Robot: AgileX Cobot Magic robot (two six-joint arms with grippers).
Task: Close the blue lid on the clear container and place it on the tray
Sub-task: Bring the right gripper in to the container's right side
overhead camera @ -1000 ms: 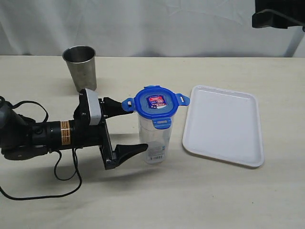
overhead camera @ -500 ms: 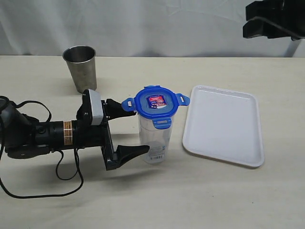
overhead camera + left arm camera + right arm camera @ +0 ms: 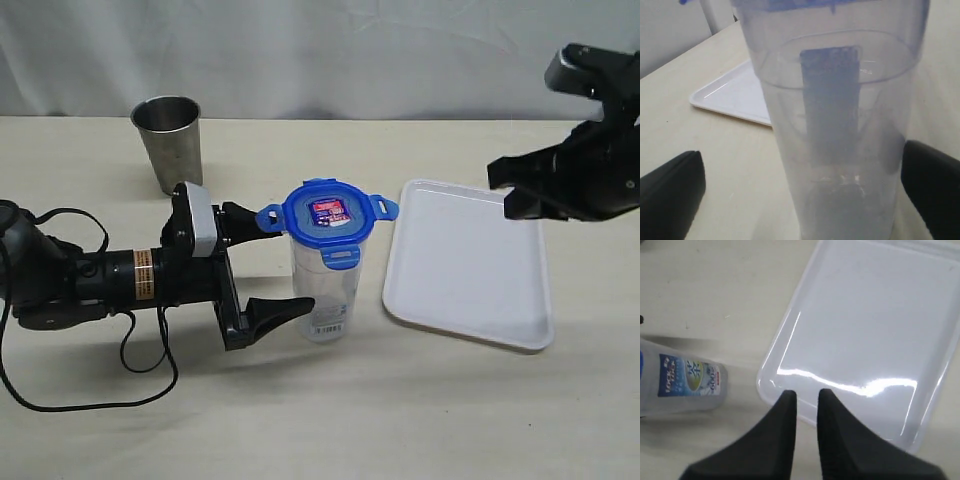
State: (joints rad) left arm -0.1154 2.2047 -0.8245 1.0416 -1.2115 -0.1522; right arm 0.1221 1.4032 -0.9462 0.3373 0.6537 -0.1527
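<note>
I am looking at the clear container point(image 3: 325, 295) standing upright on the table point(image 3: 400, 420), just beside the near-left edge of the tray point(image 3: 460, 270) but not on it. It is showing as a tall, translucent canister with rounded corners, narrowing slightly toward its base and carrying a small printed label point(image 3: 690, 376) low on its wall.

The blue lid point(image 3: 328, 213) is sitting on top of it, bright blue and roundish, with a small red-and-white sticker in the middle. Two of its flaps are sticking out sideways, one to each side, while the front flap is hanging down against the container's wall. Through the left wrist camera I am seeing a label as a dark blue strip showing through the cloudy plastic.

The left gripper point(image 3: 283, 264) is lying low along the table with its jaws spread wide. The container is standing between them, and only one of its fingers point(image 3: 670, 195) is sitting right up against the wall, so it is gripping nothing.

The right gripper point(image 3: 499, 190) is hanging above the tray's far-right part, its jaws standing only narrowly apart with nothing between them.

The tray is lying flat, white and glossy, with rounded corners and a low rim. A steel cup point(image 3: 168, 140) is standing farther back on the left, well apart from the container.
</note>
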